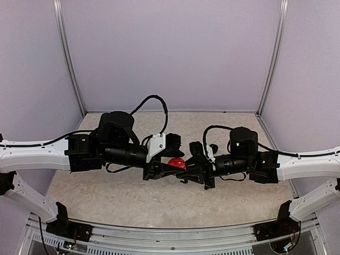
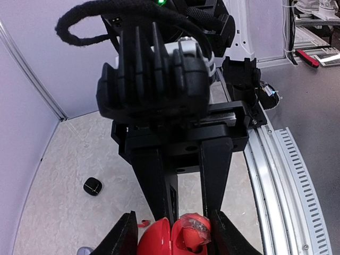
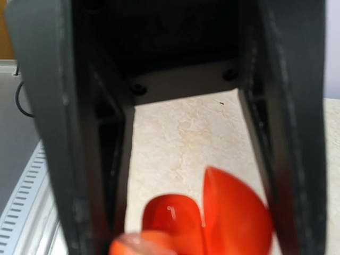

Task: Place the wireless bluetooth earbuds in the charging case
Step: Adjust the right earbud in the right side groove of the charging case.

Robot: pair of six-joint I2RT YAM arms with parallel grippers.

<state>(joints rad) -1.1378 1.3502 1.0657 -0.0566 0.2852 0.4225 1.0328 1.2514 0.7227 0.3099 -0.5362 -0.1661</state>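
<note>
Pale lilac walls close in a mottled beige table. The two arms reach in from 9 and 3 o'clock and meet over its middle.

Between them, held off the surface, is the red charging case. It is open, and its two halves sit side by side across the line of the arms. In the left wrist view the left half shows a rounded outer shell and the right half a glossy hollow. The frame's lower edge cuts both off, so the long axis and the way the mouth faces cannot be told.

The left gripper is at the case's 9 o'clock and is part open around it, without a clear grip. The right gripper comes in from 3 o'clock and holds the case between its fingertips. In the blurred right wrist view a strip of table shows between one finger of the left gripper and the case. Contact on the other side cannot be made out.

No earbud is clearly seen. A red sliver lies just at the case's 9 o'clock, too small to identify. In the left wrist view a black case rests closed on the table toward 10 o'clock, well apart. A grey object is cropped at the bottom edge.
</note>
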